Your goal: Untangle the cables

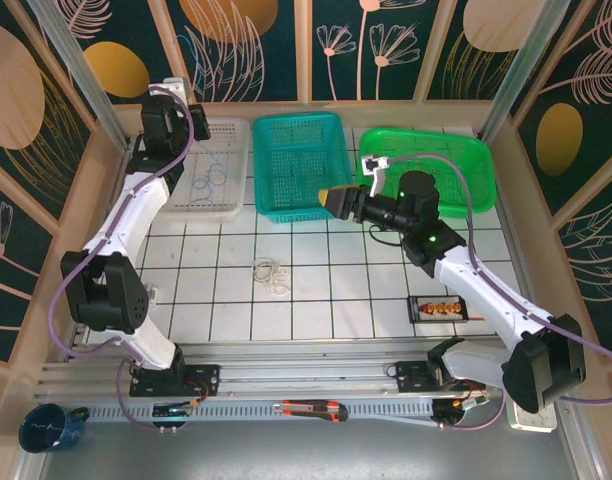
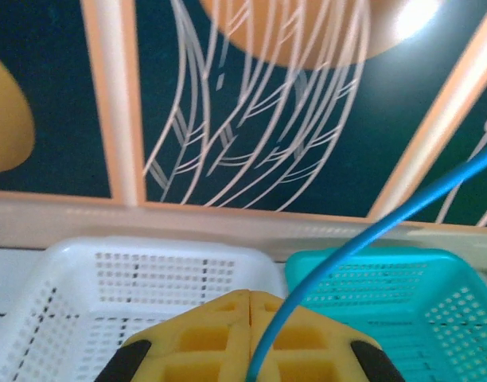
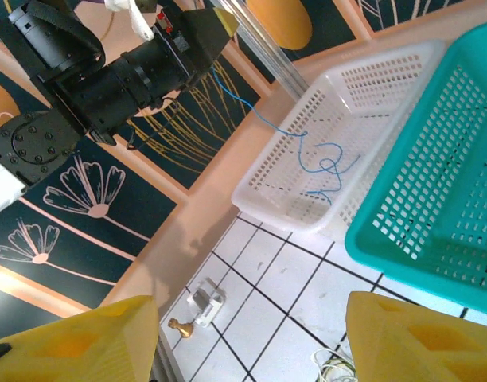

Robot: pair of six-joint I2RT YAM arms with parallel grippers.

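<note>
Left wrist view shows the left jaws pinched shut on the blue cable (image 2: 371, 231), which hangs down into the white basket (image 3: 279, 159). The leftover tangle (image 1: 270, 273) sits on the tabletop (image 1: 366, 290), nearer the part-open right jaws, just nearward and left of them.

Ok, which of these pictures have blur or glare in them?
Left wrist view: the blue cable, pinched in the shut left tool, looks soft-edged, and glare blooms on the wall panel top right. Right wrist view: the open right tool has soft, unfocused fingers. Top view: even light, sharp.
</note>
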